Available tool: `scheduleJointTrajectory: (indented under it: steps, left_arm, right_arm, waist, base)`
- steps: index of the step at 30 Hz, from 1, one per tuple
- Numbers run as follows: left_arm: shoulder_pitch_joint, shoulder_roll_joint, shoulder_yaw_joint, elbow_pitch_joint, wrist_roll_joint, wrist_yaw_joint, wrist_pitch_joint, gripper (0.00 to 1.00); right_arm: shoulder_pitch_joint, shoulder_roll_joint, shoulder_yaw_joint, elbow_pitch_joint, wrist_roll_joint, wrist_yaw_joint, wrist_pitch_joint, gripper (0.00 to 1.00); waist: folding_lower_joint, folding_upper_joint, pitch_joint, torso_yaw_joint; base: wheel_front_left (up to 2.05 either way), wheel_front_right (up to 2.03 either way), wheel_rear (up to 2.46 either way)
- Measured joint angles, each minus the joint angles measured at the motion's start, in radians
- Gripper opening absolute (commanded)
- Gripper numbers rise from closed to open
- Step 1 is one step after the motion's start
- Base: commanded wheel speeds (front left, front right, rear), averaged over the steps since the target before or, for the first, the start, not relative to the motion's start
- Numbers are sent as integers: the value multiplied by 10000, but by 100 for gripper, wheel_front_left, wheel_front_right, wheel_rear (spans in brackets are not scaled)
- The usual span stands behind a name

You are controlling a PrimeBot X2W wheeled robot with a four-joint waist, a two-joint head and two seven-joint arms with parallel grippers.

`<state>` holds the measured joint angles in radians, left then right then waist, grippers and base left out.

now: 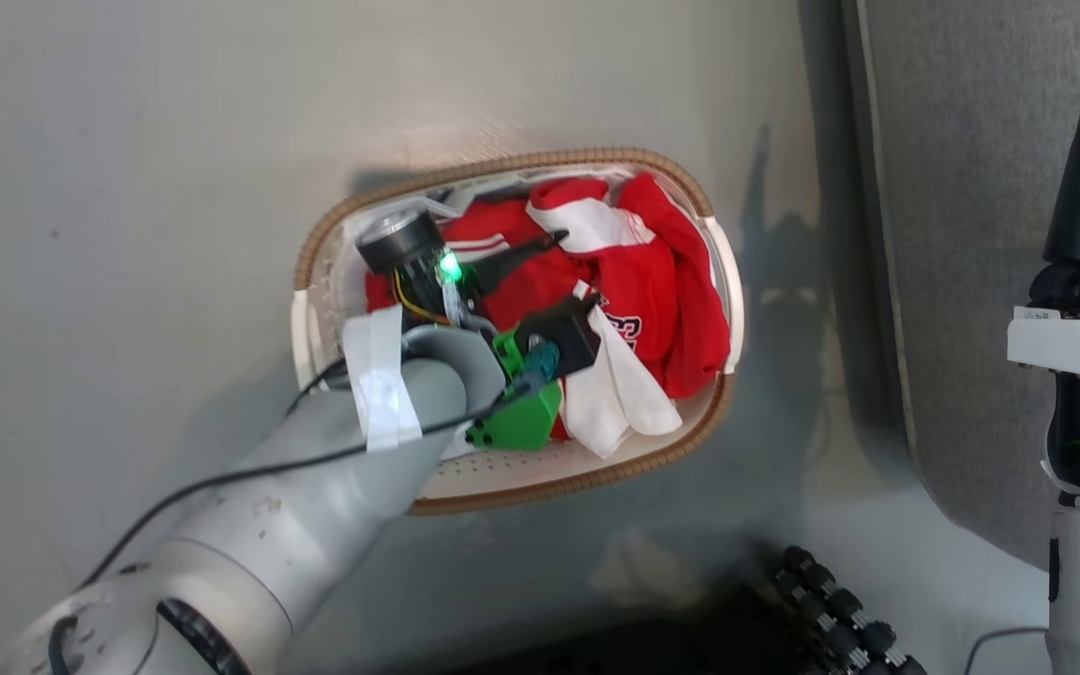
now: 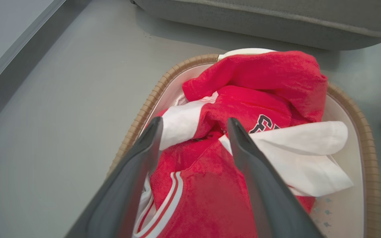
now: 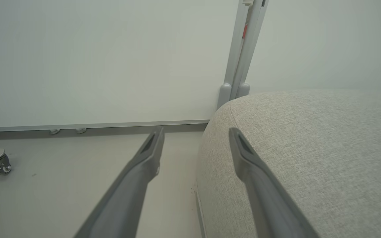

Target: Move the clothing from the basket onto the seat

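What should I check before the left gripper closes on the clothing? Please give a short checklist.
1. Left gripper open: ok.
2. Left gripper over the clothing, inside the basket: ok.
3. Red cloth between its fingers: ok.
4. Fingers deep enough to pinch: cannot tell.
5. Right gripper open, beside the seat, away from the basket: ok.

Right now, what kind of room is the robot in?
Probably a test room dressed like a home: a grey upholstered seat, a laundry basket of red clothing on a bare floor, and blank white wall panels.
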<state>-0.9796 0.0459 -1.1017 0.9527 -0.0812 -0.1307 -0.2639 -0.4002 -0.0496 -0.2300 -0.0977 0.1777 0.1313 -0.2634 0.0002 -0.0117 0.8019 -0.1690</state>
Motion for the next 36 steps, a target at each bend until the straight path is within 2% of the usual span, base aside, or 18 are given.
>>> scheduleJointTrajectory:
  steps: [6, 13, 24, 26, 27, 28, 30, 36]
  left_arm:
    - [-965, 4, -276, 506, -140, 2, -2, 100]
    - [-1384, 4, -775, 924, -67, 48, 117, 100]
    - [-1629, 8, -1191, 1156, -412, 267, 1877, 100]
    - [-1628, 8, -1239, 1145, -491, 339, 2090, 81]
    - [-1628, 8, -1243, 1143, -504, 370, 2119, 49]
    - [-1628, 6, -1239, 1137, -594, 433, 2180, 42]
    - [-1626, 13, -1193, 1034, -848, 529, 2171, 2]
    - [-1532, 12, -1091, 642, -1478, 566, 1937, 0]
  right_arm:
    - [-99, 0, 203, 8, 234, 0, 0, 100]
    - [-125, 2, 326, 2, 364, 0, 0, 100]
    - [-192, 2, 669, 21, 566, 0, 0, 100]
    - [-201, 4, 706, 27, 606, 0, 0, 100]
    - [-203, 4, 721, 29, 608, 0, 0, 100]
    - [-204, 4, 731, 29, 614, 0, 0, 100]
    - [-208, 4, 750, 29, 627, 0, 0, 100]
    - [-209, 4, 750, 71, 640, 0, 0, 100]
  waist:
    - [0, 0, 794, -399]
    - [-1, 0, 1305, -768]
    - [-1, 0, 1580, -953]
    - [-1, 0, 1594, -957]
    - [-1, 0, 1600, -962]
    - [-1, 0, 1611, -968]
    - [-1, 0, 1626, -980]
    - [-1, 0, 1549, -948]
  base:
    - [0, 0, 0]
    - [0, 0, 0]
    - [0, 0, 0]
    - [0, 0, 0]
    - [0, 0, 0]
    - [0, 0, 0]
    - [0, 0, 0]
    - [0, 0, 0]
